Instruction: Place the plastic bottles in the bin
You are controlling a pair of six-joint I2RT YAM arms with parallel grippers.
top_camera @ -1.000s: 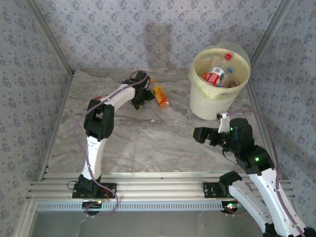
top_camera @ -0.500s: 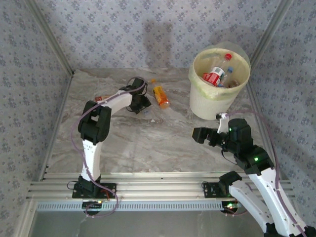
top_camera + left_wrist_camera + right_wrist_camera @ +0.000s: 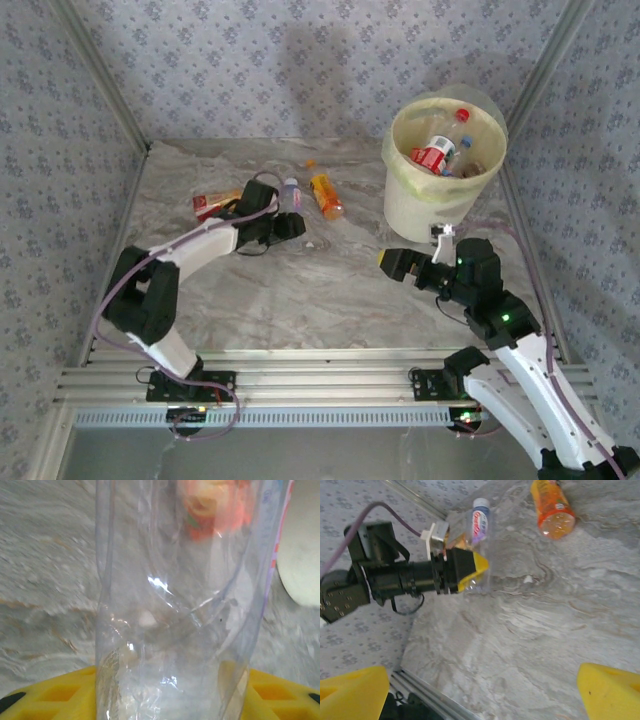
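A marble-patterned table [image 3: 330, 290] sits boxed in by pale floral wallpaper [image 3: 250, 60]. The left gripper [image 3: 291, 226] has its yellow-padded jaws pinched tight low on a clear bottle [image 3: 291, 196]. That bottle is held lying over, cap toward the back wall, well to the left of the bin [image 3: 428, 218]; I cannot tell whether its base has cleared the table. An orange bottle [image 3: 325, 196] lies on its side between the held bottle and the bin, and a red-labelled bottle [image 3: 209, 204] lies farther from the bin than the held one. Several bottles [image 3: 436, 153] already rest inside the bin. The right gripper [image 3: 391, 264] hovers just in front of the bin, jaws spread wide and holding nothing. The likely trouble is the grip itself: thin, slick plastic held low may buckle or tip over the pads during the swing, and the bottle could slide out. A low carry toward the bin could also clip the orange bottle or strike the bin's tall wall instead of clearing the rim. The idle right arm also stands near that path.
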